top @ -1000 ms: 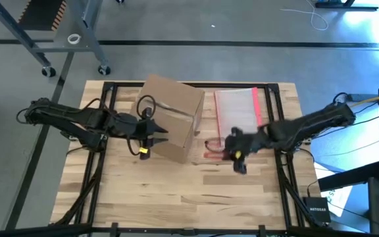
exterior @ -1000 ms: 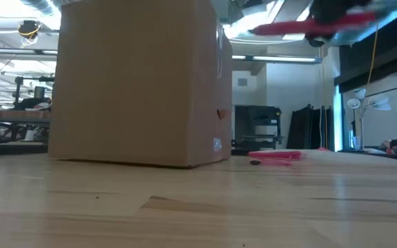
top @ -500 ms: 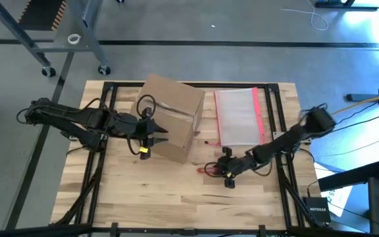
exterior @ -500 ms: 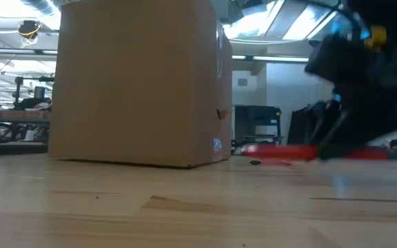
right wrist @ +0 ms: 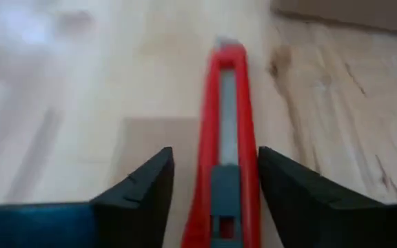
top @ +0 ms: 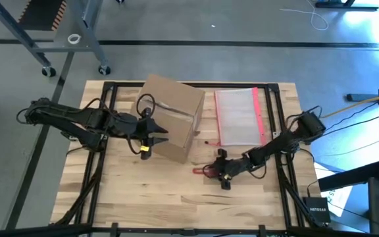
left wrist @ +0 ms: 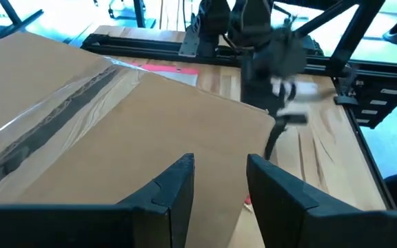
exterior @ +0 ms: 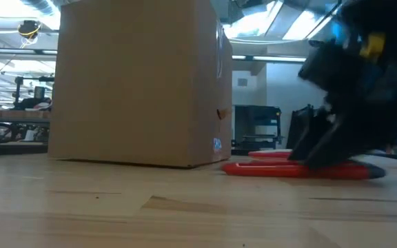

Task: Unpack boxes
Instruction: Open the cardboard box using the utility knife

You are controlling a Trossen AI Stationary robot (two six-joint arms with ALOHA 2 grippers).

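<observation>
1. Left gripper (top: 155, 137): hovers at the left side of the cardboard box (top: 171, 117), fingers (left wrist: 171, 191) parted a little, nothing between them, the box's taped top just beyond.
2. Box: sits toward the far edge of the table (top: 143, 191), left of centre, closed, clear tape along the top seam. It is turned at an angle to the table edges; long axis looks to run from the near-left toward the far-right, one corner pointing at the far edge.
3. Clear pouch (top: 240, 117): flat on the table just right of the box, pink-red edge on its right side.
4. Red box cutter (right wrist: 225, 131): lies flat on the table near the middle, tip pointing left past the box's near corner.
5. Right gripper (top: 222, 171): low over the cutter, fingers standing apart on either side, not clearly pinching it.
6. Risks, my judgement: a grip closing off-centre could skid or spin the cutter; a loose hold could let the blade wander off the tape seam; the box may slide if the left gripper does not brace it.
</observation>
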